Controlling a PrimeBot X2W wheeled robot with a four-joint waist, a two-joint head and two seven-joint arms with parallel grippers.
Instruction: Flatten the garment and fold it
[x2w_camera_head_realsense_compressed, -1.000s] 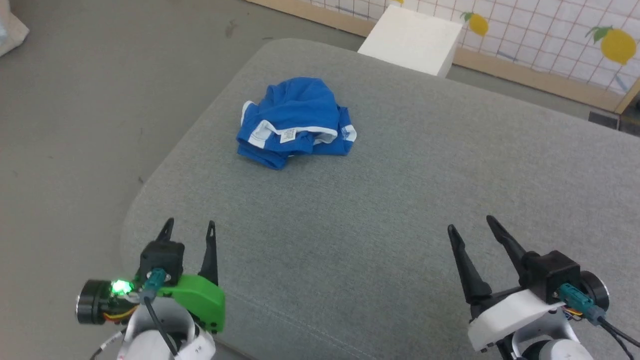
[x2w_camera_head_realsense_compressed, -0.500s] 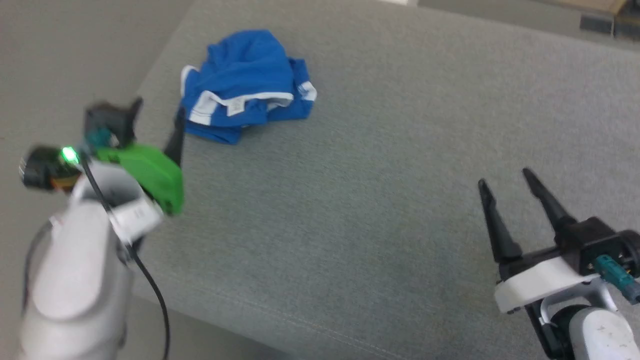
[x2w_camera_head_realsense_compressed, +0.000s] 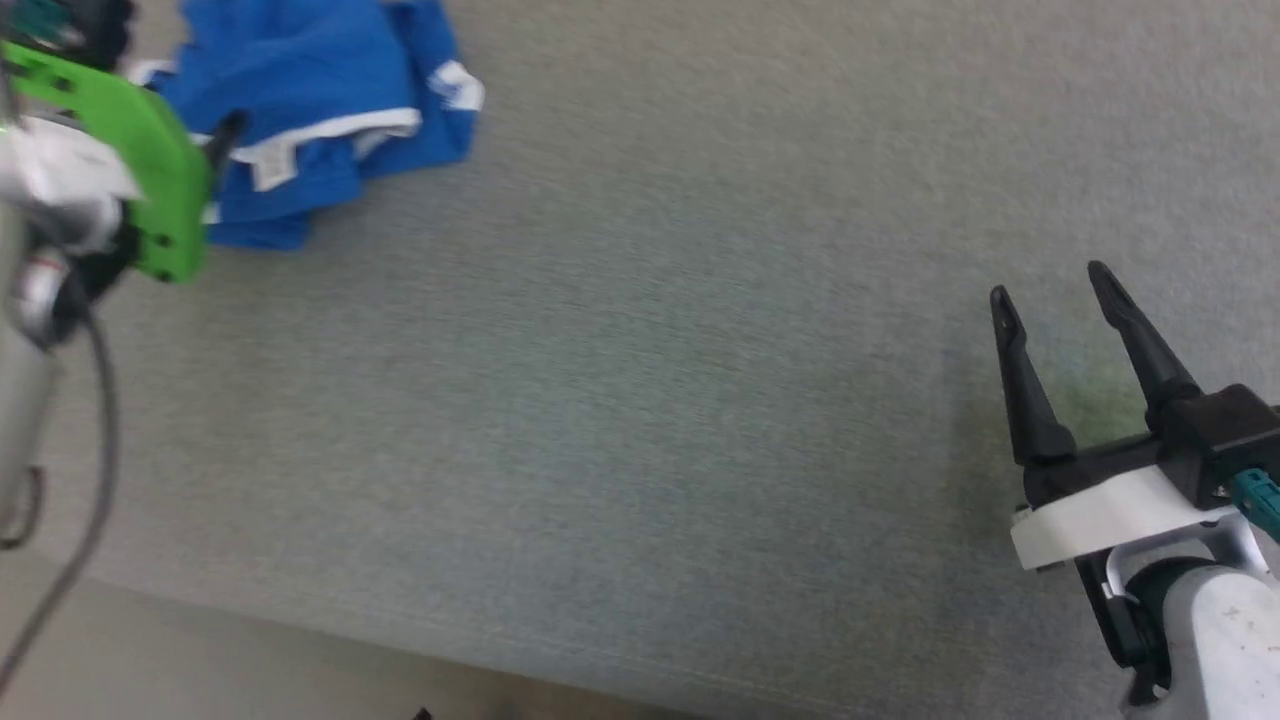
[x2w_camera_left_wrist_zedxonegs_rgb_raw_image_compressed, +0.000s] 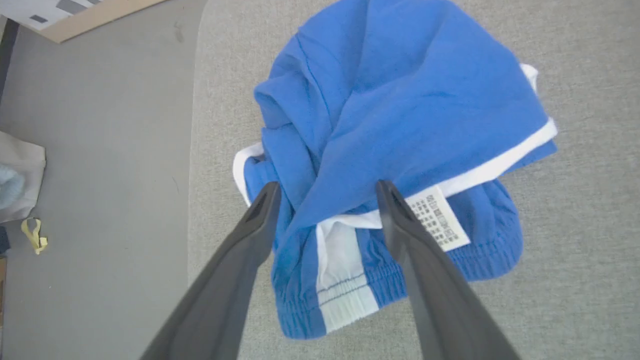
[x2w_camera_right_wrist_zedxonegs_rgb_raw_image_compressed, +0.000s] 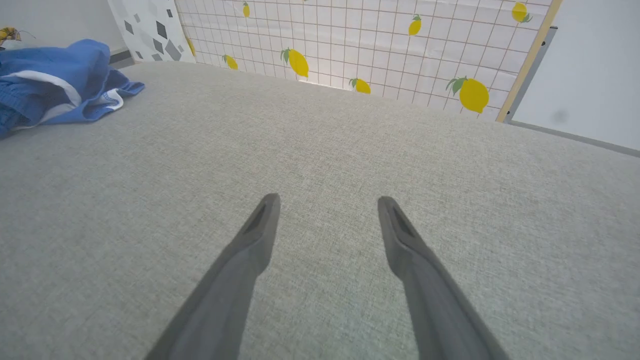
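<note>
Nearest the robot, the right gripper (x2w_camera_head_realsense_compressed: 1050, 283), two long dark fingers on a white mount, hovered over the near right part of the broad grey woven upholstered cushion (x2w_camera_head_realsense_compressed: 640, 400). Its jaws were spread wide, with bare cloth between them. Farther in, toward the cushion's far left corner, the left gripper (x2w_camera_left_wrist_zedxonegs_rgb_raw_image_compressed: 327, 185) pointed down at the garment (x2w_camera_left_wrist_zedxonegs_rgb_raw_image_compressed: 400, 100), small bright blue soft-fabric shorts with white trim, crumpled in a heap on the cushion. Its jaws stood wide too, one finger on each side of a bunched fold, beside the small white sewn-in label (x2w_camera_left_wrist_zedxonegs_rgb_raw_image_compressed: 439, 219). Whether the tips touched the fabric could not be told. Beyond the cushion's far edge stood a white grid-patterned wall panel printed with yellow lemons (x2w_camera_right_wrist_zedxonegs_rgb_raw_image_compressed: 400, 50).
</note>
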